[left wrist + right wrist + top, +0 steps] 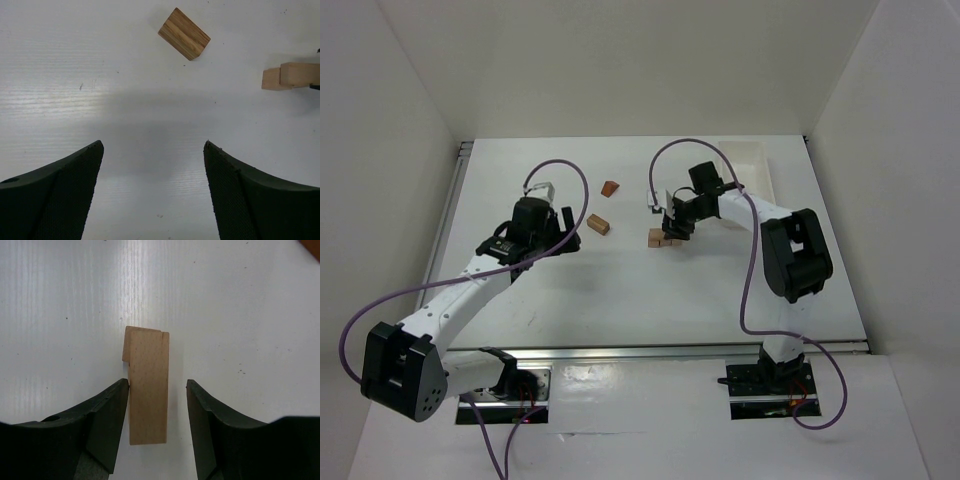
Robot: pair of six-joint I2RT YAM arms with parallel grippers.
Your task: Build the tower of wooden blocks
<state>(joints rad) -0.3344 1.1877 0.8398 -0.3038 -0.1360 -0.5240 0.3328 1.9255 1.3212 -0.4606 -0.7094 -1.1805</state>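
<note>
Low in your right wrist view, the right gripper [157, 385] straddles the wood block tower [148, 365]. It is set narrow, with one finger touching the top block and a gap at the other, so nothing is clamped. It is probably squaring the piece on the one beneath. The left gripper [152, 146] hangs wide and empty, seemingly lined up on the striped block [184, 34] at upper centre. Farther off, a reddish wedge [610, 188] lies loose near the overhead view's top centre.

Bright, even light thrown from above, shadows soft, mild glare banded across the worktop [55, 102] at 9 o'clock, focus sharp.
</note>
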